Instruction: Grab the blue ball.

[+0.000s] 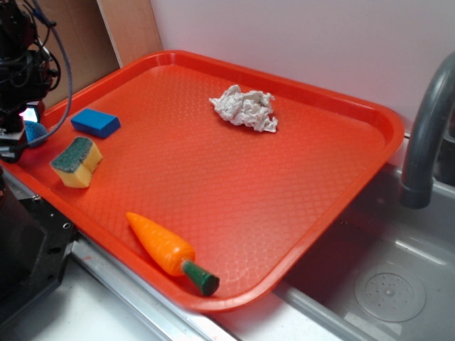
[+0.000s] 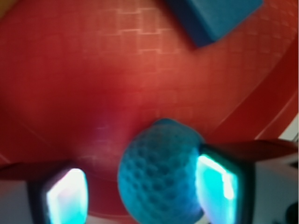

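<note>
A large orange tray (image 1: 234, 177) with a dimpled floor fills most of the exterior view, lying beside a grey sink basin (image 1: 384, 284) with a dark curved faucet (image 1: 426, 128) at the right. At the tray's far left edge stands the black robot arm (image 1: 21, 50), its gripper (image 1: 27, 131) lowered to the tray floor. In the wrist view the gripper (image 2: 140, 186) has its jaws partly open, one on each side of the blue ball (image 2: 159, 179): the right-hand pad (image 2: 217, 186) lies against the ball's side, while the left-hand pad (image 2: 67, 196) stands a little apart from it, so the ball sits between them on the tray without being clearly clamped. In the exterior view the blue ball (image 1: 35, 132) shows only as a teal sliver at the jaws, just left of the flat blue block (image 1: 95, 122) and above the yellow sponge (image 1: 76, 162) with its blue-green top. A crumpled white cloth (image 1: 246, 108) lies well apart toward the tray's far side, and an orange toy carrot (image 1: 170, 252) with a green stub lies near the front rim.
</note>
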`<state>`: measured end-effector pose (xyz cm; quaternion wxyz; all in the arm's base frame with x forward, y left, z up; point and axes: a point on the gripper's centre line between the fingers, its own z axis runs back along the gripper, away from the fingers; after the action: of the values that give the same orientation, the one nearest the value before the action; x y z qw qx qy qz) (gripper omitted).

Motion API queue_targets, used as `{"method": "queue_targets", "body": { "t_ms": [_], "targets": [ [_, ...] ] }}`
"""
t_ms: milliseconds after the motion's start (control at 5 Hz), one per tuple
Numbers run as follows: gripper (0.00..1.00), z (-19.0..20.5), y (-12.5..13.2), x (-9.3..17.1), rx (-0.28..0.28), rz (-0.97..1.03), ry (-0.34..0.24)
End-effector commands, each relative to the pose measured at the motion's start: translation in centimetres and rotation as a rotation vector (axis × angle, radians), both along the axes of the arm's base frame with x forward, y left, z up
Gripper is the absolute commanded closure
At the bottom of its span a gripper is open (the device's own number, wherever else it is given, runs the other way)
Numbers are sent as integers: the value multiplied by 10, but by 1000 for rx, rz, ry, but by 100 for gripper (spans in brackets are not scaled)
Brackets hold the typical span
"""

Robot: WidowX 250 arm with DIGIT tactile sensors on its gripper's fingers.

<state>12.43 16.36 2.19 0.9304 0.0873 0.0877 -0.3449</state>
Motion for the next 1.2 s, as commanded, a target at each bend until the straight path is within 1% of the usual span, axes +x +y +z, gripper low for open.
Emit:
{"method": "queue_targets", "body": {
  "t_ms": [0,200,400,600,800,1000],
  "targets": [
    [100,-2,1,-1,5,54,-6],
    [100,24,-16,8,90,113,-25],
    [100,76,-65,38,56,224,-181],
    [100,135,-90,61,-114,362,-236],
    [100,166,-104,83,-66,494,-288],
    [100,183,-105,83,-60,744,-332]
  ]
}}
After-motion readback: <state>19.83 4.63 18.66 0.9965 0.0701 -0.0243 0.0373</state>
